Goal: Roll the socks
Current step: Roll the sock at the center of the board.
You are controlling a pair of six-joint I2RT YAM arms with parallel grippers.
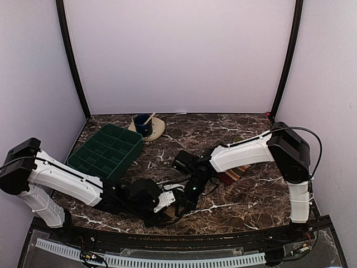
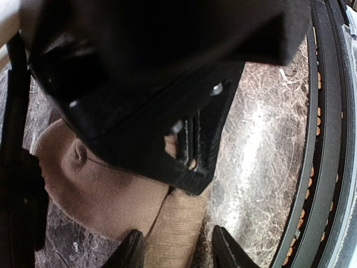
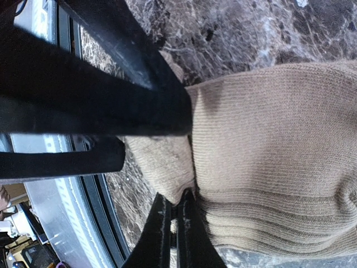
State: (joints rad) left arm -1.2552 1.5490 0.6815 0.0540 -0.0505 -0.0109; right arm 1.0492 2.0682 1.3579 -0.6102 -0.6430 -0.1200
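I worked at the middle of the near edge of the marble bench (image 1: 245,201), both arms reaching in from their sides until the two wrists almost met. The plain tan sock (image 2: 100,190) lay flat on the stone there, just inside the black rail along that edge.

My left gripper (image 2: 179,251) stood open. Its fingers (image 2: 133,250) were spread and straddled one narrow end of the plain tan sock, with fabric between them and a gap on each side, so neither pad pressed it. The black body of my right wrist filled the upper part of that view, coming down onto the sock just ahead of my left fingers.

My right gripper (image 3: 174,223) had its fingers (image 3: 159,234) pressed together, with no gap between them. The tips sat at a fold where one layer of the sock overlapped another. Whether any fabric was caught between them, I could not tell.

The striped sock (image 1: 235,174) lay toward the right side of the bench, partly hidden under my right forearm and well apart from both grippers.

The green tray (image 1: 131,162) sat on the left side. Just beyond it, by the far edge, a blue cup (image 1: 142,124) holding a wooden spoon (image 1: 149,118) stood on a tan saucer (image 1: 158,129).
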